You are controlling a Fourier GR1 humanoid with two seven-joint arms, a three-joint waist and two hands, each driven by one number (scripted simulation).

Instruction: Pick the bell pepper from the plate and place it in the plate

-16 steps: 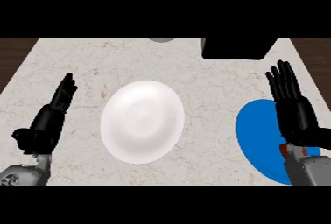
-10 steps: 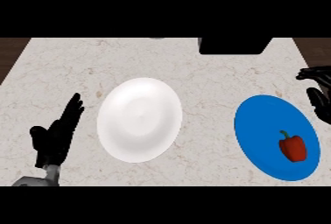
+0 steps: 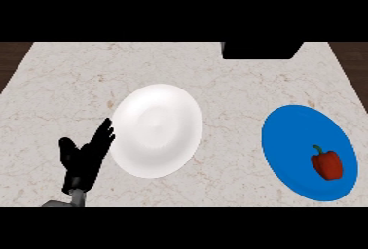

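A red bell pepper (image 3: 327, 163) lies on the right part of a blue plate (image 3: 295, 146) at the right of the counter. A white plate (image 3: 156, 129) with nothing on it sits in the middle. My left hand (image 3: 84, 159) stands open at the lower left, fingers up, just left of the white plate's rim. My right hand does not show in the head view.
A black box (image 3: 262, 49) stands at the counter's back edge, right of the middle. The marble counter (image 3: 64, 87) stretches bare to the left and behind the plates.
My right hand has left the view at the right edge. The left hand has shifted slightly right towards the white plate. The view now shows the blue plate whole with the pepper.
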